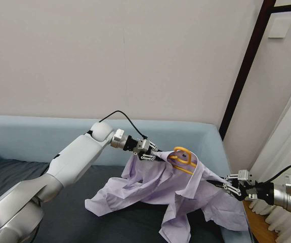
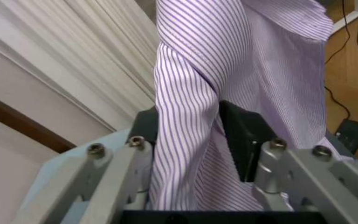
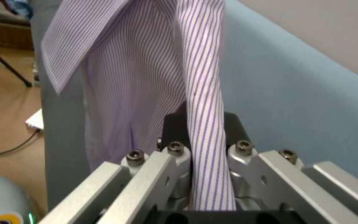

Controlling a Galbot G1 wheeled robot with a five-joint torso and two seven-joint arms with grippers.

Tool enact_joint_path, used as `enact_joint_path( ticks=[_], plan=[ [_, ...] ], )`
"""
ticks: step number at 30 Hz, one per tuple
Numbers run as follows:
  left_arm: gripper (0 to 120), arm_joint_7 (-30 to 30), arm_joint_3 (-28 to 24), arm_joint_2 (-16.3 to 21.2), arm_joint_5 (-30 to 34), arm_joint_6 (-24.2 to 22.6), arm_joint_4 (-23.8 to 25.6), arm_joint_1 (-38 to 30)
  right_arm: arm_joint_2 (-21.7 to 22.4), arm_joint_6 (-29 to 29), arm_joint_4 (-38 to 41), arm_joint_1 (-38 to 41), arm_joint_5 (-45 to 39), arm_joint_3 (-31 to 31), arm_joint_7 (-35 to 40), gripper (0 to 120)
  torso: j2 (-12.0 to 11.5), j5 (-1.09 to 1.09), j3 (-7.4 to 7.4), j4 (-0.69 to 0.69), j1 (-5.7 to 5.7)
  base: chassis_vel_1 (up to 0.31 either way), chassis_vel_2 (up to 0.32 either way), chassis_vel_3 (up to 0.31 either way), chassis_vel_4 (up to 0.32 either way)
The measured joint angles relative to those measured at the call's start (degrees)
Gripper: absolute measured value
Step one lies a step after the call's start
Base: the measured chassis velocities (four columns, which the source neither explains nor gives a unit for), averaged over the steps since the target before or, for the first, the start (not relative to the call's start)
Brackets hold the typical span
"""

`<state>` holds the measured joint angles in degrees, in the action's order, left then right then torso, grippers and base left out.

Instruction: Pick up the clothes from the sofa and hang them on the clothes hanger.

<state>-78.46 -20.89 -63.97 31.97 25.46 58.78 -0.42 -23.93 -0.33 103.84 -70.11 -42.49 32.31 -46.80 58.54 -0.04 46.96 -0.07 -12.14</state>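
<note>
**Shirt** (image 1: 155,190): lying at lower centre of the head view. Its upper part is being held up off the sofa (image 1: 34,134), while the lower folds are draping on the dark seat.

**Hanger** (image 1: 183,158): yellow, sitting at the collar, centre right, with its hook showing above the cloth. How far it is reaching into the shoulders cannot be told.

**Left end effector** (image 1: 153,154): just left of the hanger, opening around a fold near the collar. The wrist view is showing striped cloth loose between the parted pads (image 2: 241,135).

**Right end effector** (image 1: 226,186): at lower right, pinching a strip of shirt, with the cloth running between the two.

**Progress, as judged:** the pick-up is partly done, as the hem is resting on the seat. The hanger appears to be in the neck opening, but seating both shoulders squarely is remaining.
</note>
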Motion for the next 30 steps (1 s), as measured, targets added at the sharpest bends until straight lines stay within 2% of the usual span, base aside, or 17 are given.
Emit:
enact_joint_path(
  ticks=[1,3,5,10,11,16,17,20,21,22,25,27,30],
  plan=[
    [40,0.0,0.0,0.0,0.0,0.0,0.0,0.0,0.0,0.0,0.0,0.0,0.0,0.0,0.0,4,0.0,0.0,0.0,0.0,0.0,0.0,0.0,0.0,0.0],
    [50,-0.3,0.4,1.6,2.2,0.4,0.4,-0.7,0.5,-0.6,0.5,-0.1,-2.8,0.1,1.4,4,0.0,0.0,0.0,-0.01,0.0,0.0,0.0,0.0,0.0],
    [53,-0.3,0.7,2.4,3.1,0.5,0.6,-0.8,0.7,-0.7,0.7,-0.2,-3.8,0.1,1.9,4,0.0,0.0,0.0,0.0,0.0,0.0,0.0,0.0,0.0],
    [76,2.0,5.7,6.0,8.7,0.8,2.8,1.4,2.1,-2.8,3.2,-1.4,-9.3,1.2,6.7,3,0.0,-0.01,0.0,0.02,0.0,0.0,0.0,0.0,0.0],
    [76,2.0,5.7,6.0,8.7,0.8,2.8,1.4,2.1,-2.8,3.2,-1.4,-9.3,1.2,6.7,3,0.0,-0.01,0.0,0.02,0.0,0.0,0.0,0.0,0.0],
    [97,9.6,9.9,6.7,16.3,1.8,6.1,6.1,4.3,-5.8,6.0,-1.7,-9.8,2.5,11.5,1,0.0,0.02,-0.01,-0.01,0.0,0.0,0.0,0.0,0.0],
    [97,9.6,9.9,6.7,16.3,1.8,6.1,6.1,4.3,-5.8,6.0,-1.7,-9.8,2.5,11.5,1,0.0,0.02,-0.01,-0.01,0.0,0.0,0.0,0.0,0.0],
    [100,18.4,12.4,6.6,20.2,2.0,10.9,12.8,6.3,-8.0,7.8,-1.9,-9.8,3.5,15.4,1,0.0,0.0,0.0,-0.02,0.0,0.0,0.0,0.0,0.0],
    [100,22.2,13.7,6.5,21.4,1.7,14.1,17.1,7.5,-9.4,8.8,-2.0,-9.9,4.0,17.2,1,0.0,0.0,0.0,0.0,0.0,0.0,0.0,0.0,0.0],
    [100,22.2,13.7,6.5,21.4,1.7,14.1,17.1,7.5,-9.4,8.8,-2.0,-9.9,4.0,17.2,1,0.0,0.0,0.0,0.0,0.0,0.0,0.0,0.0,0.0],
    [100,25.9,15.5,5.8,22.3,0.6,20.9,25.8,10.7,-12.2,10.5,-1.9,-10.2,5.0,20.0,1,0.0,-0.01,0.0,0.01,0.01,0.0,0.0,0.0,0.0],
    [100,26.2,16.1,5.0,22.1,-0.2,23.8,29.5,12.9,-14.2,11.9,-1.3,-10.7,5.4,22.3,1,0.0,0.01,0.0,0.01,0.0,0.0,0.0,0.0,0.0],
    [100,26.2,16.2,3.7,21.3,-1.1,25.5,32.4,15.4,-15.9,13.0,-0.5,-11.8,5.7,24.5,1,0.0,0.01,-0.01,0.0,0.01,0.0,0.0,0.0,0.0]
  ],
)
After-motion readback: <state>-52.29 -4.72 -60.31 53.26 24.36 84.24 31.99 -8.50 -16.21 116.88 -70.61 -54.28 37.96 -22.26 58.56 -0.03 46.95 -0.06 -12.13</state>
